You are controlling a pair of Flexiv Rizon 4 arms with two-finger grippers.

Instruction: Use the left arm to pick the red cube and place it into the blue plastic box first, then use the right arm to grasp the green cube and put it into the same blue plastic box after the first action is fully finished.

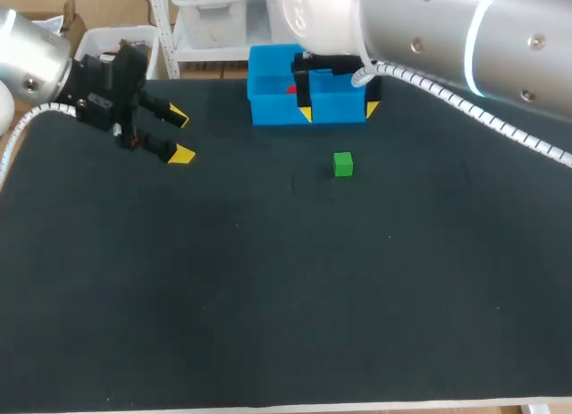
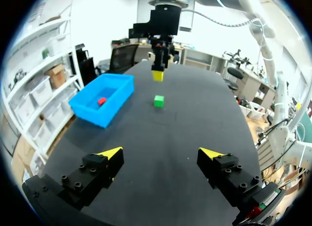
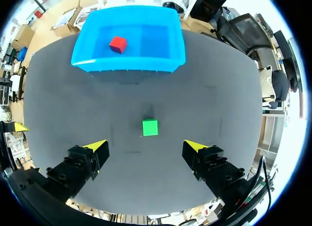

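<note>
red cube (image 3: 118, 44), blue box (image 3: 146, 65), green cube (image 3: 149, 127), black table (image 1: 268, 298)

Matt, dark, finely textured table covering (image 1: 268, 298); smooth, faintly glossy blue plastic box (image 3: 127, 64); smooth matt red cube (image 3: 117, 44) and green cube (image 3: 150, 127); satin silver metal shell of the right arm (image 1: 420, 29), ribbed white plastic hose (image 1: 465, 110); matt black, bolted left gripper (image 2: 162, 155).

In the head view, the right arm (image 1: 429, 29) covers the middle of the blue plastic box (image 1: 268, 97), so only a sliver of the red cube (image 1: 291, 89) shows. The right claw (image 1: 339, 112) is partly hidden under that arm, with its black fingers and two yellow tips showing. The desk (image 1: 268, 298) is cut off at the view's right edge.
</note>
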